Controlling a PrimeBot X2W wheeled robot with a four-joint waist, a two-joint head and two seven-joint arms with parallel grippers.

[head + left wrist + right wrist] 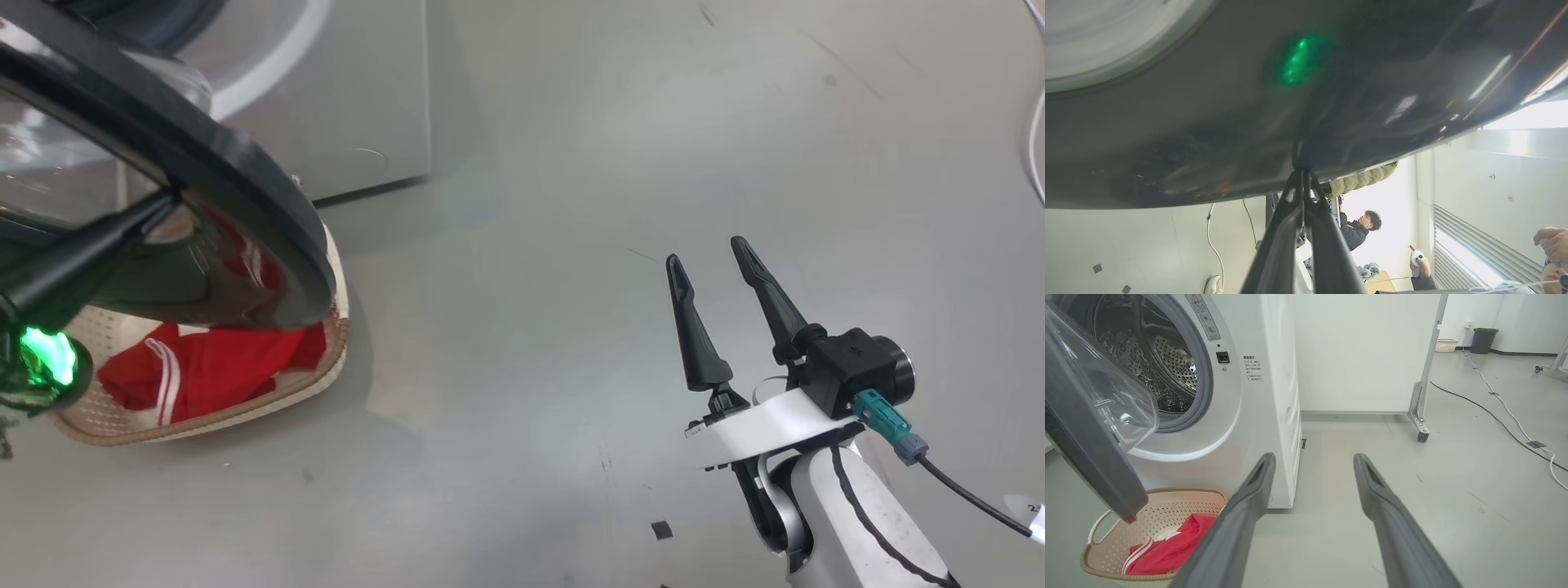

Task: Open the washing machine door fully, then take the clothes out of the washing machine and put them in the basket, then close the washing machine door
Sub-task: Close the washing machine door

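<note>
The washing machine door (245,188) stands partly open, its black rim over the basket (326,376). My left gripper (167,200) is shut, and its joined tips (1302,171) touch the door's glossy black face (1208,122). The red clothes (212,367) lie in the cream basket (1180,493) on the floor in front of the washing machine (1257,396). The steel drum (1167,367) shows no fabric. My right gripper (706,251) is open over bare floor to the right of the machine, holding nothing; in its own view (1314,457) it points at the machine's front corner.
A wheeled panel with a caster (1423,433) stands right of the machine. Cables (1506,412) run across the floor towards a black bin (1484,341) and another basket (1445,345). A person (1359,228) and hands holding controllers (1419,261) are behind me.
</note>
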